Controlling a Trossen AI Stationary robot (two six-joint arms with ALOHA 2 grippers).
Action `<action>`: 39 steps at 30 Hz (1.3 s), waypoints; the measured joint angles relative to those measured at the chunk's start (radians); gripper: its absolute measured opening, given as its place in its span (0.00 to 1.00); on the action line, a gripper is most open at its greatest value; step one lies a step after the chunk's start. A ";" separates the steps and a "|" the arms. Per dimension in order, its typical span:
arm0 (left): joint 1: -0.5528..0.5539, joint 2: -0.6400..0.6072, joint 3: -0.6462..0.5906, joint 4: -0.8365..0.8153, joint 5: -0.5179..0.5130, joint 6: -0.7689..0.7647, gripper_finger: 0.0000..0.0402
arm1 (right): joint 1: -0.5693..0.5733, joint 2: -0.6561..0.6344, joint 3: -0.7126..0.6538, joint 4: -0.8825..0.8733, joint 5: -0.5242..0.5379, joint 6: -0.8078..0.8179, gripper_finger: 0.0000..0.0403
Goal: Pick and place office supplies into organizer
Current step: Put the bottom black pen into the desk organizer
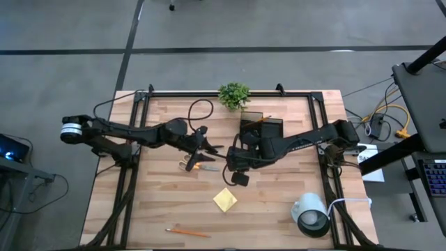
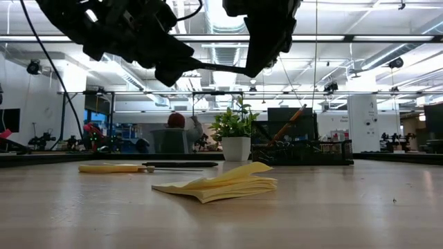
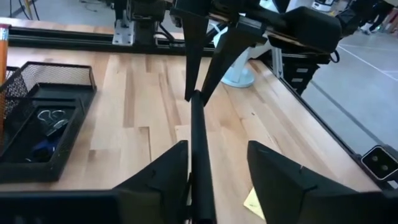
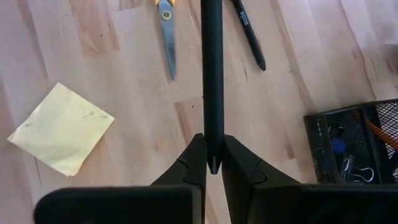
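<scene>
While the right gripper [image 4: 212,163] pinches the tip of a thin dark pen [image 4: 212,74] between fingers closed tight on it, the left gripper [image 3: 217,168] has its fingers spread apart around the other end of that same pen, the shaft lying against one finger [image 3: 166,177] and clear of the other. Both grippers meet in the air just in front of the organizer [image 1: 262,130], over the middle of the table [image 1: 279,209], with the pen level between them. The pen is a slim, straight, matte black stick. The organizer is a black wire-mesh box standing toward the back of the table beside a small green plant [image 1: 234,95]; an orange pencil [image 1: 259,119] leans out of it, and clips and small blue bits lie in its low front tray.

Loose supplies lie on the table in front of the organizer: yellow-handled scissors [image 1: 191,166] and a second dark pen [image 4: 249,34] lie below the grippers, a square yellow sticky-note pad [image 1: 224,199] with curling sheets lies nearer the front, and another orange pencil [image 1: 187,232] lies by the front edge.
</scene>
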 joint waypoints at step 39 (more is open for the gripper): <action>0.141 0.059 0.429 -0.610 -0.270 0.642 0.04 | 0.160 -0.052 -0.011 -0.608 0.076 0.573 0.31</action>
